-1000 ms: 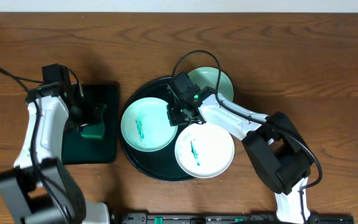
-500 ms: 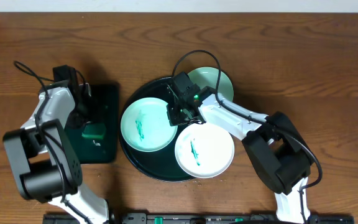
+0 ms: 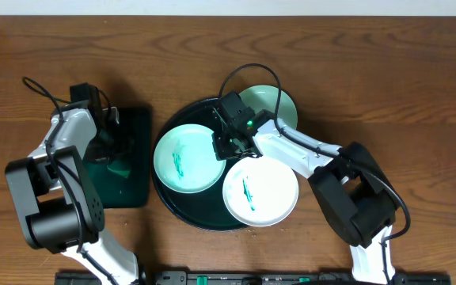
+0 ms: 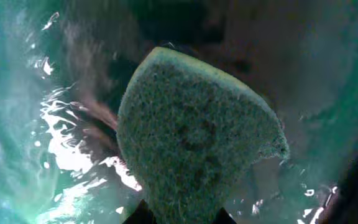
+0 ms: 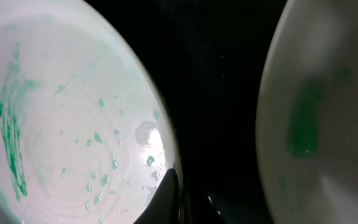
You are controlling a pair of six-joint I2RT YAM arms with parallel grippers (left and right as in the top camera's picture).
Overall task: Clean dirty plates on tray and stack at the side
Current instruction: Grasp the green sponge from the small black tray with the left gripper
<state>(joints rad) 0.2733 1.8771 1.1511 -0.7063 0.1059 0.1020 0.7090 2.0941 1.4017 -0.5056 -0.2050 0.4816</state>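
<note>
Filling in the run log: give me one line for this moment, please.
left gripper: shut on sponge, over rectangular tray | right gripper: shut on mint plate rim, on round tray

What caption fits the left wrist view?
Left claw pinching a green sponge over the glistening rectangular tray.

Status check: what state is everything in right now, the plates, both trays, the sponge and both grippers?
Left mint plate: on tray, green smear, droplets.
White plate: green smear, overhangs tray's front rim.
Back mint plate: overhangs tray's back rim, partly hidden.
Tray: holds all three plates.
Small tray: wet, below sponge.
Sponge: gripped, over small tray.
Left gripper: shut on sponge.
Right gripper: shut, at left mint plate's rim.
</note>
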